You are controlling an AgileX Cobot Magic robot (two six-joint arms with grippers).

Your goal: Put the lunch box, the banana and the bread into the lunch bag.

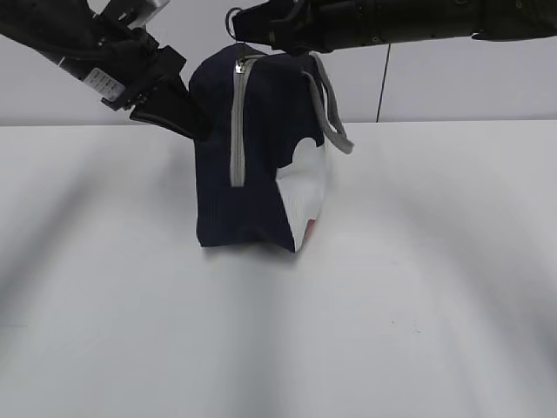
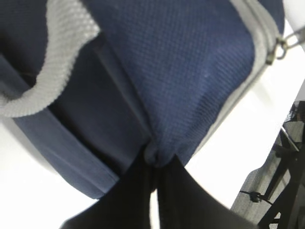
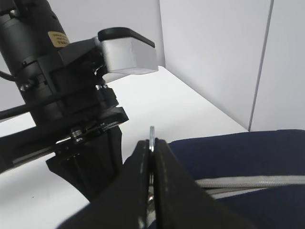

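The navy lunch bag (image 1: 257, 157) hangs from my grippers above the table, its grey zipper (image 1: 237, 122) closed down the facing side and its white panel low on the right. My left gripper (image 1: 198, 131) is shut on a fold of the bag's fabric (image 2: 155, 152) at its upper left. My right gripper (image 1: 239, 28) is shut on the zipper's ring pull (image 3: 151, 136) at the bag's top. The lunch box, the banana and the bread are out of view.
The white table (image 1: 418, 287) spreads around the bag, with a white wall behind. A grey handle (image 1: 329, 104) hangs down the bag's right side. The left arm (image 3: 62, 95) is close beside my right gripper.
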